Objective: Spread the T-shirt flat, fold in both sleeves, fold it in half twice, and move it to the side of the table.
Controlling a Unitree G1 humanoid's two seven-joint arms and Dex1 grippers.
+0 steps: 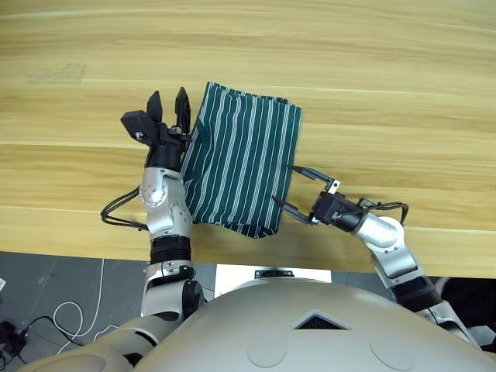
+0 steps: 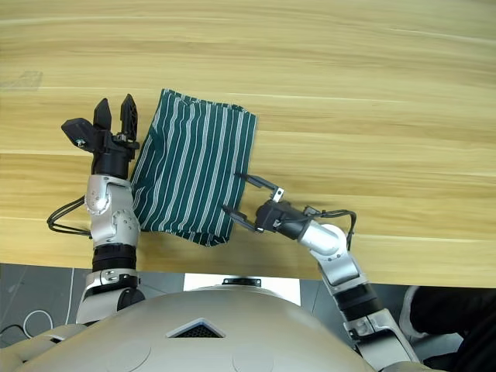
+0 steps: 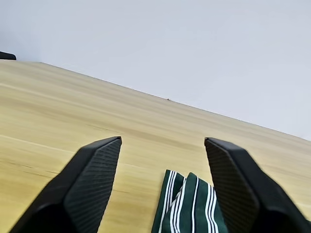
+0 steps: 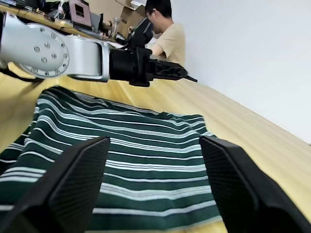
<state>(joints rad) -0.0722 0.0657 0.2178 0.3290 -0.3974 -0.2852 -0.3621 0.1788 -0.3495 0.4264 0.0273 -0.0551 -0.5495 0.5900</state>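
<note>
The T-shirt point(image 1: 240, 159), dark green with thin white stripes, lies folded into a tall rectangle on the wooden table point(image 1: 372, 70), its near end close to the front edge. My left gripper point(image 1: 169, 105) is open, fingers pointing away from me, just beside the shirt's far left corner point(image 3: 189, 206). My right gripper point(image 1: 299, 194) stands open at the shirt's near right edge, its fingertips over the fabric's side border without closing on it. In the right wrist view the striped cloth point(image 4: 121, 160) lies between the fingers point(image 4: 73, 184), with the left arm point(image 4: 53, 51) beyond it.
The table's front edge point(image 1: 325, 267) runs just below the shirt. Bare wood extends far back and to both sides. Cables point(image 1: 120, 211) hang beside my left arm, and another cable point(image 1: 387, 206) sits on my right wrist.
</note>
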